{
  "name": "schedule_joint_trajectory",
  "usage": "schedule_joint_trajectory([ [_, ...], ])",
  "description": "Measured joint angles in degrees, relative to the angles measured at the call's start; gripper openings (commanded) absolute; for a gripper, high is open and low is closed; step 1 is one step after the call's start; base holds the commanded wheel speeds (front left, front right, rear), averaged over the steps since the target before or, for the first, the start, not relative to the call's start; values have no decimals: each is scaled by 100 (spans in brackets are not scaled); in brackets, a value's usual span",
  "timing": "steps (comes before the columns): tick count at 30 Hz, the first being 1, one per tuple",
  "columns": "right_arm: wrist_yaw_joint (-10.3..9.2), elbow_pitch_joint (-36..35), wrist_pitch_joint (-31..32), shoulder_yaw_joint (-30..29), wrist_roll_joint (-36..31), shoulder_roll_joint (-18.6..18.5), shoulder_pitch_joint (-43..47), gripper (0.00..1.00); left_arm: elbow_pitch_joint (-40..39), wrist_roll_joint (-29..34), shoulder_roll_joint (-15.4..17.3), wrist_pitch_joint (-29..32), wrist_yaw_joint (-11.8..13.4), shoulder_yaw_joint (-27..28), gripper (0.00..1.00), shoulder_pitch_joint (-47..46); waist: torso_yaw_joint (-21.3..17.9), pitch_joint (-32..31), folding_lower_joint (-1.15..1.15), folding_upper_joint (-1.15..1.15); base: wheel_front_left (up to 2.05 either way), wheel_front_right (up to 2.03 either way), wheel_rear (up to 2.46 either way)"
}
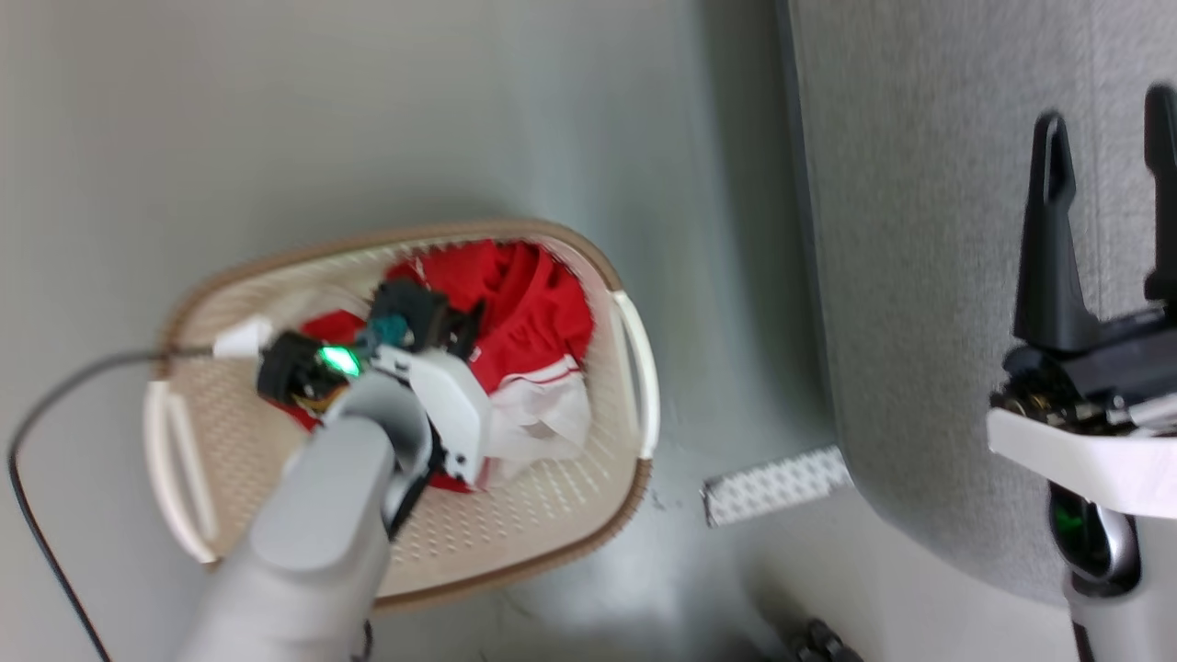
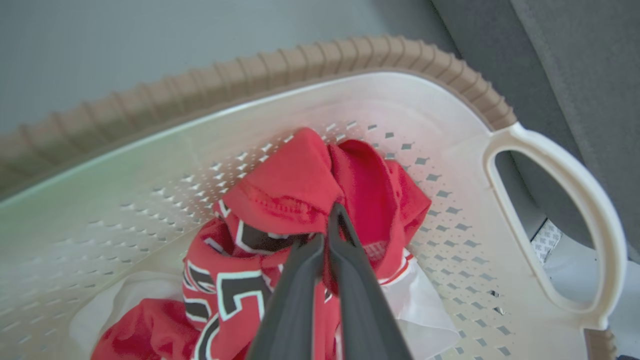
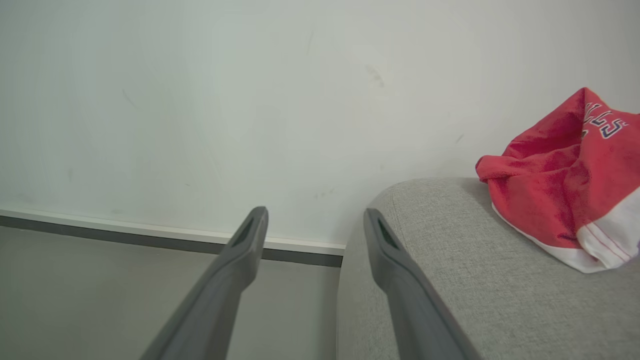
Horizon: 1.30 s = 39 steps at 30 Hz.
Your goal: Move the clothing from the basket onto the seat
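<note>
The basket [image 1: 552,232] stands on the floor left of the seat [image 1: 919,230], holding red clothing [image 1: 524,303] with white trim. My left gripper [image 1: 464,336] reaches down into it. In the left wrist view the two dark fingers [image 2: 305,270] are pressed together on a fold of a red garment [image 2: 295,190] with black-and-white lettering, inside the basket [image 2: 350,55]. My right gripper [image 1: 1108,110] hovers over the seat, open and holding nothing [image 3: 315,215]. Another red garment [image 3: 560,180] with a white hem lies on the seat [image 3: 450,260].
A white perforated strip [image 1: 777,485] lies on the floor between basket and seat. A black cable [image 1: 37,414] loops from my left gripper out to the left of the basket. A pale wall with a dark skirting board [image 3: 150,237] stands beyond the seat's end.
</note>
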Motion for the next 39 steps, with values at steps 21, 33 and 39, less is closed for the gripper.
schedule_joint_trajectory([
  [21, 0, 939, 0, -619, -185, -434, 1728, 100, -344, -770, -468, -1267, 65, 254, 0, 1518, 1025, -2891, -2, 0, 0, 0, 0],
  [33, 1, 1338, 0, -546, -197, -463, 2440, 100, -1759, -768, -170, -1299, 368, 668, 0, 2538, 1325, -4172, -1, 0, 0, 0, 0],
  [39, 1, 1538, 0, -532, -197, -452, 2927, 100, -2304, -747, -46, -1300, 523, 907, 0, 3092, 1404, -4800, -1, 0, 0, 0, 0],
])
